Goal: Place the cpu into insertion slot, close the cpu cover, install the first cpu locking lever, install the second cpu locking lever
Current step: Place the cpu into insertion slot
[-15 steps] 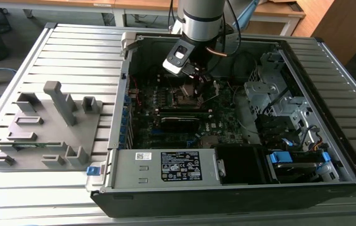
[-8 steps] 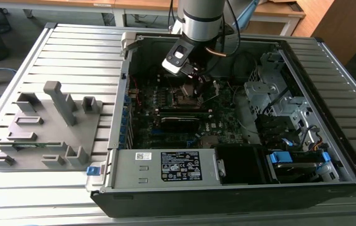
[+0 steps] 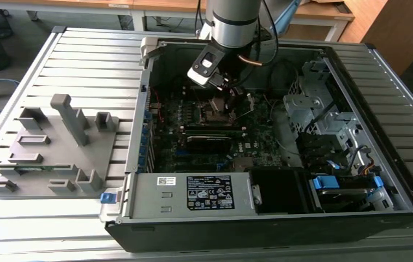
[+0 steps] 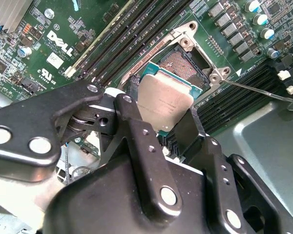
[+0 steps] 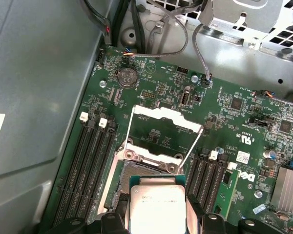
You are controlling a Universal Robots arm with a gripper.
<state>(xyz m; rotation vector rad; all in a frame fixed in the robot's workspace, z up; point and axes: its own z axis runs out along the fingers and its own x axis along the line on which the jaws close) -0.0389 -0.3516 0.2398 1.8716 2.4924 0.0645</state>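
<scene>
The cpu-placing step is in hand: the gripper (image 5: 157,222) is clamping its fingers on the cpu (image 4: 168,100), seemingly hovering just above the insertion slot (image 4: 185,66), with the cpu cover (image 5: 166,115) standing open. Seating is calling for a square, level descent

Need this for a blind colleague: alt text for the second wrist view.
The gripper holds the cpu between two black fingers, over the edge of the open slot in a green board. Long dark memory slots run beside it.
</scene>
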